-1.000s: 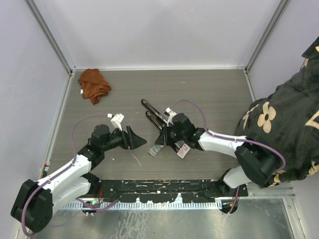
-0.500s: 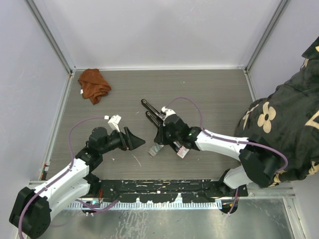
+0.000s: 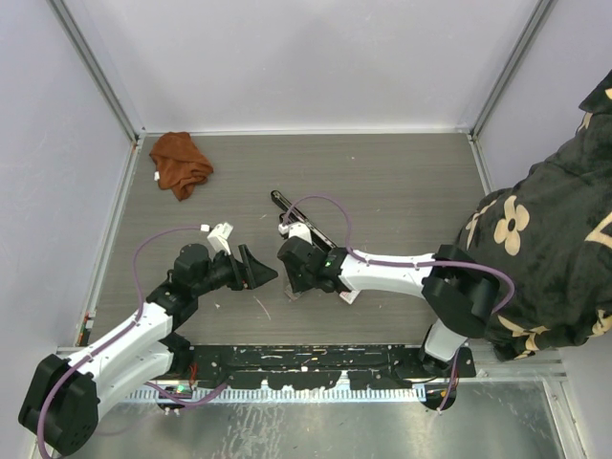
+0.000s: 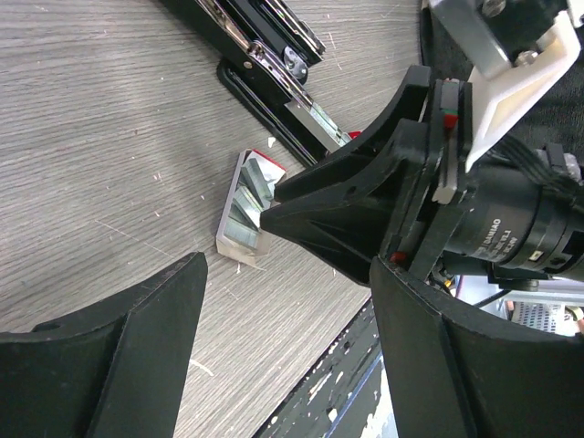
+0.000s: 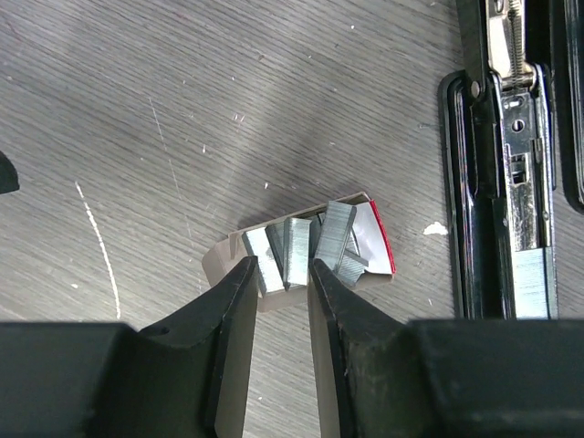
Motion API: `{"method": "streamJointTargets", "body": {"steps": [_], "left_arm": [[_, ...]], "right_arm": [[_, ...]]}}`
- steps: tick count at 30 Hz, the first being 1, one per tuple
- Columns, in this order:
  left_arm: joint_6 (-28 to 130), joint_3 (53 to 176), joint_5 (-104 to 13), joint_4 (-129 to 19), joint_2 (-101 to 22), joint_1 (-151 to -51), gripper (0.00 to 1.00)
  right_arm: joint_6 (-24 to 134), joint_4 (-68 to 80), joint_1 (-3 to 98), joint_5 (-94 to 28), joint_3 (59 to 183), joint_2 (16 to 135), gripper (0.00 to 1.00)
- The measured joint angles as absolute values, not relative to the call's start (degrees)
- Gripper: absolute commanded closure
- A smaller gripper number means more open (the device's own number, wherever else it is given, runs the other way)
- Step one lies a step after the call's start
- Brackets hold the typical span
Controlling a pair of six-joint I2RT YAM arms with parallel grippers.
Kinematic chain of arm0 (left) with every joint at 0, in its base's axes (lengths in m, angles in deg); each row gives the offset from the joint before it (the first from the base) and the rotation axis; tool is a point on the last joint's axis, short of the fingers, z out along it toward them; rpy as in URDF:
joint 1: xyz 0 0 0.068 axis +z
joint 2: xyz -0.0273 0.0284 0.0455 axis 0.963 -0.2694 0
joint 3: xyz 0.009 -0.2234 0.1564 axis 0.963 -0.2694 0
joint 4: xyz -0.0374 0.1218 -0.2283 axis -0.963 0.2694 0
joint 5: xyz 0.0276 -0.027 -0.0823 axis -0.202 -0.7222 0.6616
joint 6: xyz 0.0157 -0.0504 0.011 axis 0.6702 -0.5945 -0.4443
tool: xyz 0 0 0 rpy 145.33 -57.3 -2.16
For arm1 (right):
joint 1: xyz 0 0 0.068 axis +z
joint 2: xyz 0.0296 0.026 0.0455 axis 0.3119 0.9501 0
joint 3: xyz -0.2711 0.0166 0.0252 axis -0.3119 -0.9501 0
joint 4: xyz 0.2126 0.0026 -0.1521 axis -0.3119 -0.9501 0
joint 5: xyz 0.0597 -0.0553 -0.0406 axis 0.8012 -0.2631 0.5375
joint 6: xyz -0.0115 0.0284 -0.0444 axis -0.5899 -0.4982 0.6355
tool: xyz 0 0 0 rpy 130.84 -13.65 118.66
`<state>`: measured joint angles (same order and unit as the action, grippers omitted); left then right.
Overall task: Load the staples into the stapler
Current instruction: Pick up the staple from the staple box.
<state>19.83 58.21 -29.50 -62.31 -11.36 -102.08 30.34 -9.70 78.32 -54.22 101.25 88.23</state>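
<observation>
The staples (image 5: 299,245) are silvery strips lying askew in a small grey tray (image 5: 219,263) with a red-edged flap. My right gripper (image 5: 281,270) is low over the tray, open a little, its tips on either side of one or two strips. The black stapler (image 5: 509,164) lies opened out just to the right, its metal channel exposed. From above, the right gripper (image 3: 290,272) hides the tray, with the stapler (image 3: 298,218) behind it. My left gripper (image 3: 260,268) hovers open just left of it. The left wrist view shows the tray (image 4: 245,208), the stapler (image 4: 265,50) and the left gripper (image 4: 287,283) empty.
The red-and-white box (image 3: 350,293) lies beside the right forearm. An orange cloth (image 3: 179,163) is bunched at the far left. A dark floral cloth lies heaped at the right edge. A white scrap (image 3: 261,308) lies near the front rail.
My right gripper has turned and come down over the tray, and its jaws have gone from shut to partly open. The left arm has barely shifted.
</observation>
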Motion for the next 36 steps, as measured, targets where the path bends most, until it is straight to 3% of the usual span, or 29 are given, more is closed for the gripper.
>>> {"method": "streamJointTargets", "body": {"steps": [36], "left_arm": [[19.85,58.23,-29.5,-62.2,-12.63,-102.08,0.26]], "right_arm": [[35.32,-14.0,79.74,-58.18,108.07,96.93,0.71]]}}
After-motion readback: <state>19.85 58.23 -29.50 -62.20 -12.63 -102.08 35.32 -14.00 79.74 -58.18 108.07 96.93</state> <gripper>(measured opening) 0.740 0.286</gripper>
